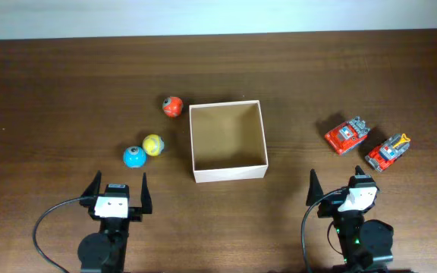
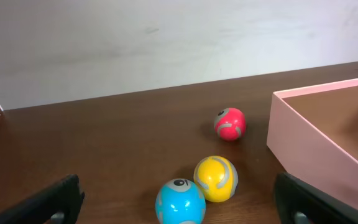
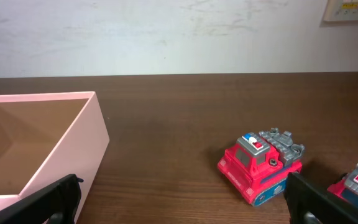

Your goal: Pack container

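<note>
Standing open-topped: square shallow container [image 1: 230,172], white walls, tan floor; left fingers [image 1: 91,189], right fingers [image 1: 312,189] wide apart.

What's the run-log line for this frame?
container: empty | left gripper: open, facing blue ball, yellow ball, red ball | right gripper: open, facing red toy truck, second toy truck | packed: nothing

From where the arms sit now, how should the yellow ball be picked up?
Probably from straight above with the open left tool, closing across the yellow ball at its widest middle, since it is round. Avoid the side where the blue ball crowds it.
</note>
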{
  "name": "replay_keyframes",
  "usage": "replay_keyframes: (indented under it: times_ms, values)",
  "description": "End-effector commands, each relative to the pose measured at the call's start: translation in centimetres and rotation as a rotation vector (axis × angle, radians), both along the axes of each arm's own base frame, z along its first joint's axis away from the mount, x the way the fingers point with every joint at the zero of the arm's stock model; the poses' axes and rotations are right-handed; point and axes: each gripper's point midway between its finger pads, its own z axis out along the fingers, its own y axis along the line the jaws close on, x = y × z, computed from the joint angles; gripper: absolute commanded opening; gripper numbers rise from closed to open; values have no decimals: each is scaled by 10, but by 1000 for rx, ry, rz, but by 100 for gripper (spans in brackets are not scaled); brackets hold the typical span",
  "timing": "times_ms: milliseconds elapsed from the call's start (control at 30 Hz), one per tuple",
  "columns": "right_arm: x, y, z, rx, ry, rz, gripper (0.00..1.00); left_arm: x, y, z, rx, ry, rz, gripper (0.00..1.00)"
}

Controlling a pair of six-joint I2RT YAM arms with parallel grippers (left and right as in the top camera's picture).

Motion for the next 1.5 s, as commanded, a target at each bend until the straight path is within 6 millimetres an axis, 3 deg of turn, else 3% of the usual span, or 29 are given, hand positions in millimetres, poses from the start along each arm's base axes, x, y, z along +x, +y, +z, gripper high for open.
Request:
replay_keyframes:
  times_ms: [0, 967, 1200, 1333, 1467]
  values:
    - [0, 3, -1, 1, -5, 18, 99, 0, 0, -1, 15, -1, -7, 99]
    - [0, -1, -1, 1, -7, -9, 99, 0, 0, -1, 15, -1, -7, 99]
    - [-1, 12, -1, 235, 14, 34, 99, 0, 0, -1, 15, -1, -7, 99]
    - [-3, 23, 18, 245, -29, 109, 99, 0, 0, -1, 15, -1, -7, 99]
    - [-9, 19, 56, 227, -87, 93, 99, 0, 0, -1, 15, -1, -7, 99]
